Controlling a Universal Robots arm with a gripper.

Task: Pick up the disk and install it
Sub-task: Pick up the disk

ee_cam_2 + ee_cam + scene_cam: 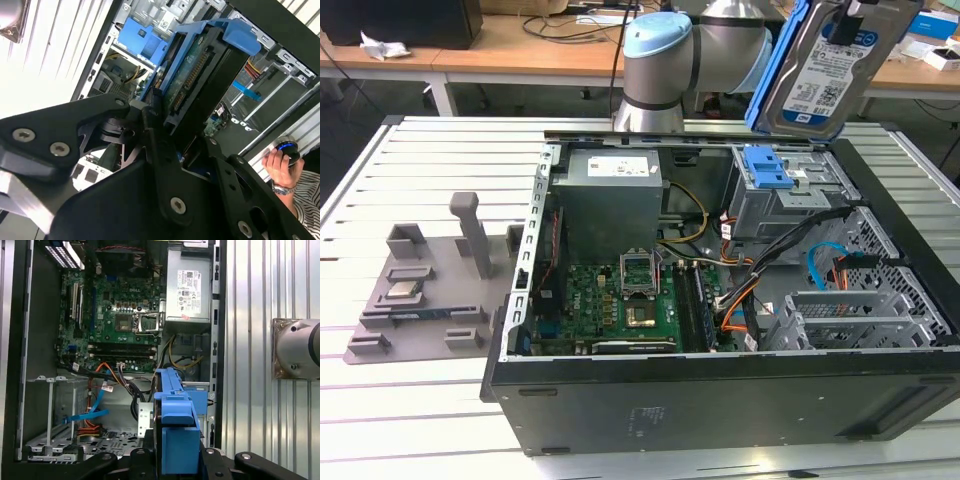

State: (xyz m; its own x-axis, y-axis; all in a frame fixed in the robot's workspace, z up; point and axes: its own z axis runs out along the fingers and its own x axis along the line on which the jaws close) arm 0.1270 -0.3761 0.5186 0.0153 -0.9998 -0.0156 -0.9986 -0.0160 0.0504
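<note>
1. Hanging in the air over the far right part of the open computer case (right as the exterior view has it) is the disk; it is tilted, its printed label faces the camera, and its blue frame runs round the edges.
2. The gripper is clamped on the disk; in the second wrist view its black fingers sit on either side of it, with the green circuit-board face and the connector showing between them.
3. Below the disk, in the case's far right corner, sits the grey drive cage with its blue latch; disk and cage are apart.
4. In the first wrist view the disk's blue frame is seen edge-on, with the case interior beyond it.
5. The motherboard lies on the case floor toward the exterior view's left; the power supply is on its far side; orange and black cables run between board and cage.
6. Outside the case, on the exterior view's left, a grey tray lies on the slatted table; a small square processor chip rests in it.
7. A person's hand rests on a round knob beside the case in the second wrist view.
</note>
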